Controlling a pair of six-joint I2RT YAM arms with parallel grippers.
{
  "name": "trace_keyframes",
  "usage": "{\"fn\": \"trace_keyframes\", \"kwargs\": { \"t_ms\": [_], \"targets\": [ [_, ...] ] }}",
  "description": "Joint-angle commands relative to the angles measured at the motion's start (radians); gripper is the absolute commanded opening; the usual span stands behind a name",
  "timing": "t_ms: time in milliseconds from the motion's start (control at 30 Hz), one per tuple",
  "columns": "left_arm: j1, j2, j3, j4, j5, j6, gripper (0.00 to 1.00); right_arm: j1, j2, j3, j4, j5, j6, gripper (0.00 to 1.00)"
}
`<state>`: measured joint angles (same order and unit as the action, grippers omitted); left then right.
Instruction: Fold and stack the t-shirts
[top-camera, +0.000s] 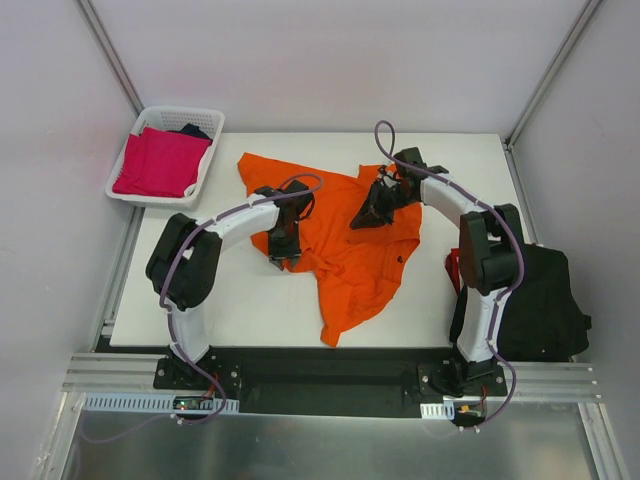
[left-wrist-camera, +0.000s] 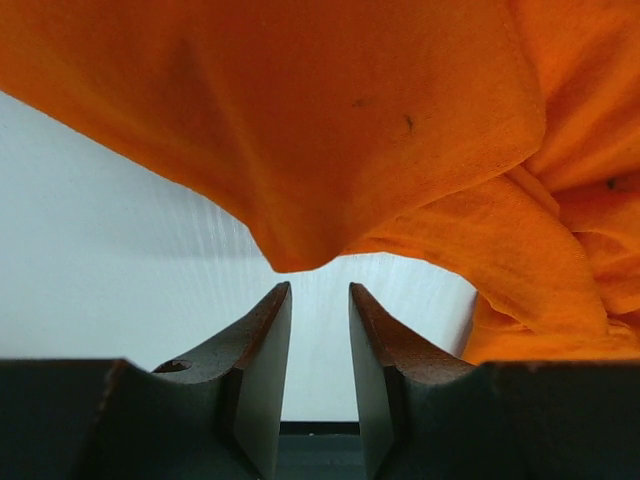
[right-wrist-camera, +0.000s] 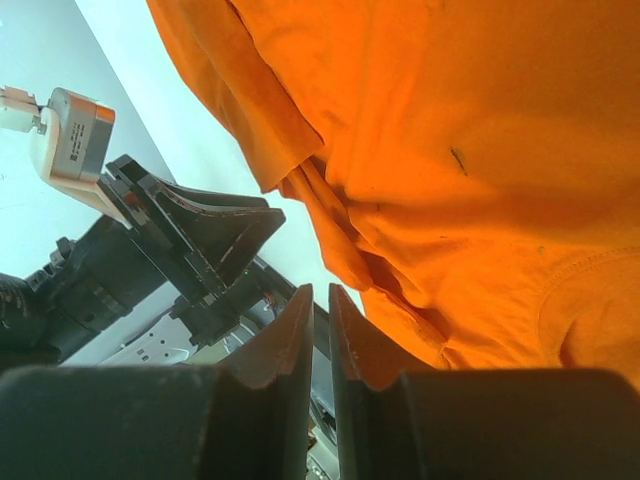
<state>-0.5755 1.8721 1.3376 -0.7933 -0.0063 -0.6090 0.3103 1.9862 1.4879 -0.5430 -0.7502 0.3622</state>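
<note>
The bright orange t-shirt lies crumpled and spread out in the middle of the white table. My left gripper is at its left edge. In the left wrist view the jaws stand apart and empty, with an orange fold just past the tips. My right gripper is low over the shirt's upper middle. In the right wrist view the jaws are nearly together with nothing between them, beside the orange cloth. A magenta-pink shirt lies folded in the basket. Black shirts with red trim lie at the table's right edge.
The white lattice basket stands at the table's back left corner, with a dark cloth behind the pink shirt. The left arm's wrist and its camera show in the right wrist view. Grey walls enclose the table on three sides.
</note>
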Motion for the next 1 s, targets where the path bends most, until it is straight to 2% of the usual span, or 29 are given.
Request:
{"fn": "trace_keyframes", "kwargs": {
  "t_ms": [0,267,667,733,767,867,967],
  "targets": [
    [-0.015,-0.002,-0.031,0.043,-0.078,0.006,0.29,0.006,-0.004,0.02,-0.008,-0.024,-0.016,0.14],
    [-0.017,0.009,-0.04,0.072,-0.221,-0.001,0.3,0.006,-0.021,-0.011,-0.028,-0.017,-0.04,0.14],
    [-0.017,0.016,-0.031,0.089,-0.233,-0.001,0.29,0.006,-0.021,-0.003,-0.06,-0.009,-0.058,0.14],
    [-0.015,0.015,-0.034,0.089,-0.23,-0.003,0.24,0.006,-0.02,-0.003,-0.061,-0.011,-0.058,0.14],
    [-0.017,0.012,-0.034,0.091,-0.23,-0.006,0.13,0.006,-0.021,-0.003,-0.061,-0.011,-0.057,0.14],
    [-0.017,0.01,-0.029,0.091,-0.23,-0.006,0.07,0.007,-0.02,-0.005,-0.061,-0.008,-0.057,0.14],
    [-0.017,0.012,-0.025,0.089,-0.227,0.0,0.06,0.007,-0.018,-0.003,-0.061,-0.008,-0.057,0.14]
  ]
}}
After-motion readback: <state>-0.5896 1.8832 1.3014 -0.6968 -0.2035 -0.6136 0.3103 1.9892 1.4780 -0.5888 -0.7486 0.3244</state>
